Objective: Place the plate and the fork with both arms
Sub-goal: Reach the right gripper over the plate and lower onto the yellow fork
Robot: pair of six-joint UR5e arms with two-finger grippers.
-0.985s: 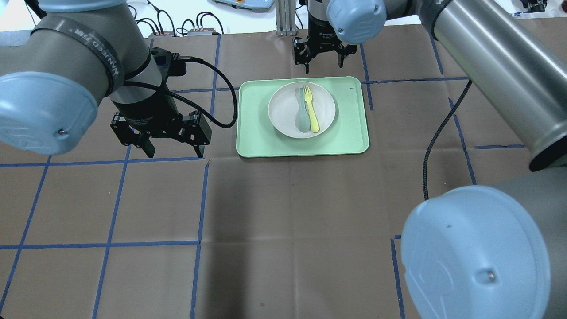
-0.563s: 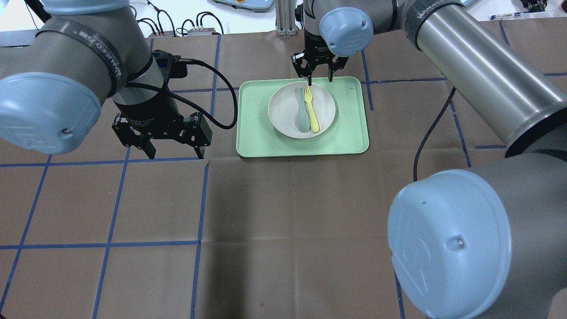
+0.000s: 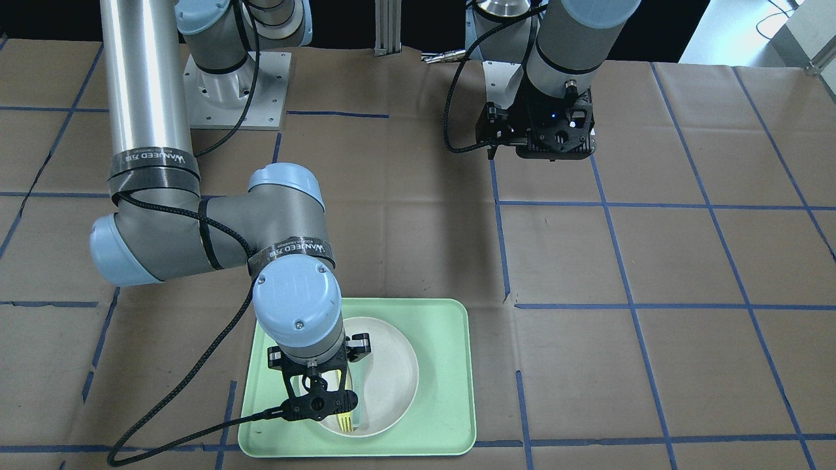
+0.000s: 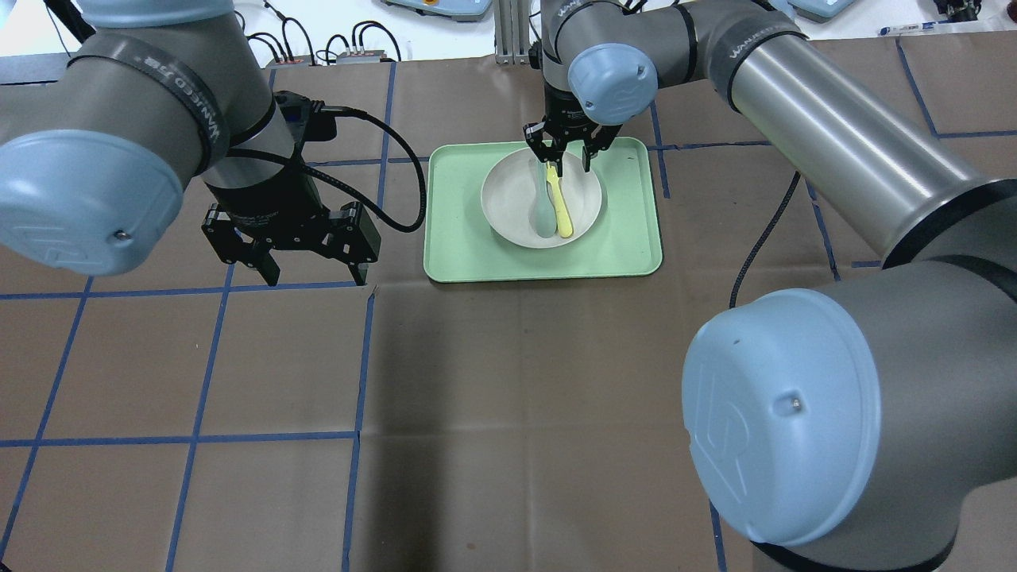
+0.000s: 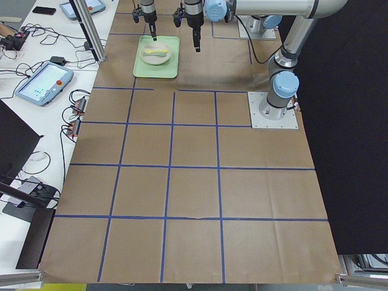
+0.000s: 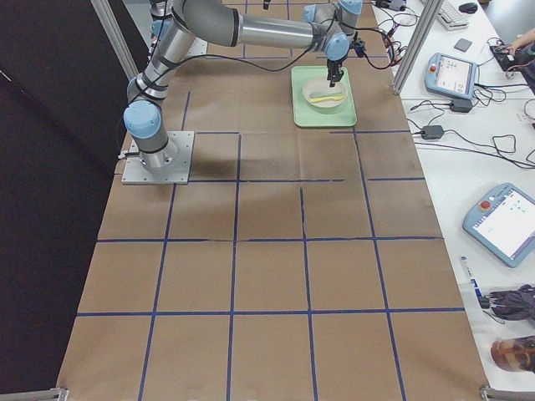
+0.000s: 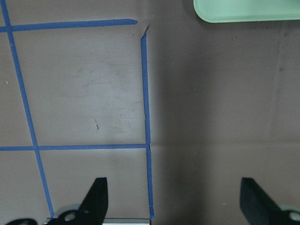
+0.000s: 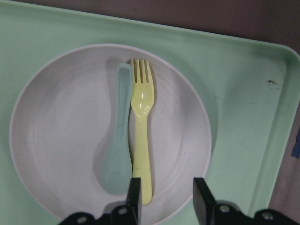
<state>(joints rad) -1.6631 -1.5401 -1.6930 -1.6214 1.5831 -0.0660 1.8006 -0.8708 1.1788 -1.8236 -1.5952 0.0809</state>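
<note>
The off-white plate (image 4: 512,202) sits on the mint-green tray (image 4: 628,230). The yellow fork (image 4: 561,213) lies in it beside a pale blue-green spoon (image 4: 542,214). My right gripper (image 4: 566,163) is open and hangs just over the plate's far half. In the right wrist view the fork (image 8: 142,136) lies lengthwise, its handle end close by one fingertip (image 8: 134,194) of the open right gripper (image 8: 168,197). In the front view only the fork's tines (image 3: 346,423) show under the wrist. My left gripper (image 4: 314,270) is open and empty above the table, left of the tray.
The table is brown paper with a blue tape grid. In the left wrist view the open left gripper (image 7: 176,201) hangs above a tape line, with the tray's corner (image 7: 243,11) at the top. Cables and controllers lie beyond the table's far edge.
My right gripper has come from beyond the tray's far edge in over the plate and lower, above the fork. The left arm, plate, fork and spoon have not moved.
</note>
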